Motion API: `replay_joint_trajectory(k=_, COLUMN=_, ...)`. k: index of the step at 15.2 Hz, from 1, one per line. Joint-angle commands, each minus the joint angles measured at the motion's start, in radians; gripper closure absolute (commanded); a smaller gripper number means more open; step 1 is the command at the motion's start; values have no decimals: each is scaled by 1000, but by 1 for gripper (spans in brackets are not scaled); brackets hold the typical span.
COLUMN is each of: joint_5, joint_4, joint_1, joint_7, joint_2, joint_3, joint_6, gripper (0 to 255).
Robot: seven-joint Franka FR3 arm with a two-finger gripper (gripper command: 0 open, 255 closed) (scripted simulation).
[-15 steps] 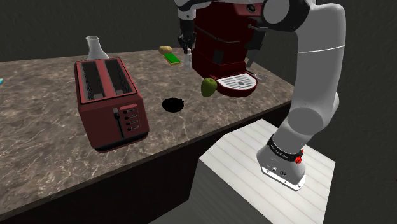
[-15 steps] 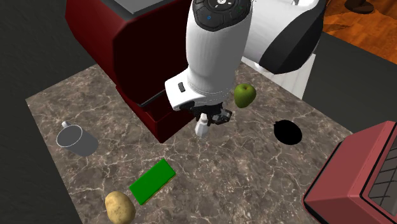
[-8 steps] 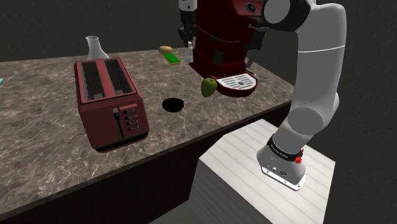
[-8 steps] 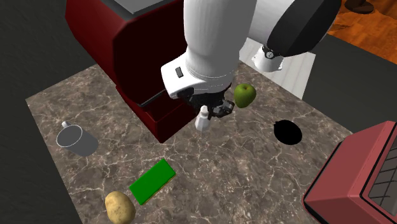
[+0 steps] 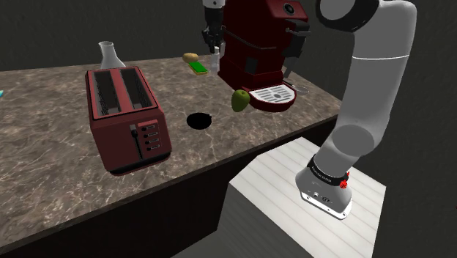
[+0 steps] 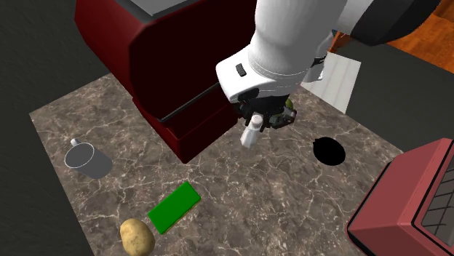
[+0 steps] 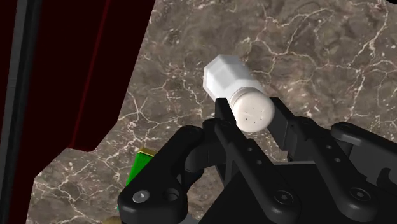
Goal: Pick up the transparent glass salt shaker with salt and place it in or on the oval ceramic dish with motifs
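We see the claw [image 7: 253, 118] clasping the white salt shaker [image 7: 232, 83] (by its cap end), seemingly clear above the marbled surface [image 7: 318, 57].

Dark walls [image 5: 51, 29], marbled counter [image 5: 220, 146], wooden floor [image 6: 436, 44]

countertop [image 6: 240, 196]: brown stone, pale veins, polished | coffee machine [image 6: 145, 65]: dark red, smooth, glossy | toaster [image 5: 124, 117]: dark red, smooth, soft sheen | salt shaker [image 7: 229, 79]: plain white, matt, faceted | gripper [image 7: 252, 116]: black, matt, plastic-like | arm [image 5: 373, 88]: white, smooth, glossy | potato [image 6: 137, 235]: tan, mottled, dull | floor [image 6: 415, 36], upper right of the second exterior view: orange-brown wood
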Motion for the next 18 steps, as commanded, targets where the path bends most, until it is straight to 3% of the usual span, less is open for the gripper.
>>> replay_joint_trajectory(k=1, joint_5=-1, joint_4=-67, joint_1=24, joint_7=37, joint_2=-54, joint_3=12, joint_6=10, gripper=255)
replay_joint_trajectory(k=9, joint_5=8, joint_4=-255, joint_1=112, joint_7=188, joint_2=-218, joint_3=74, joint_6=23, gripper=255)
replay_joint_trajectory(k=18, joint_5=34, joint_4=-358, joint_1=211, joint_7=370, joint_2=-333, joint_3=162, joint_6=2, gripper=255)
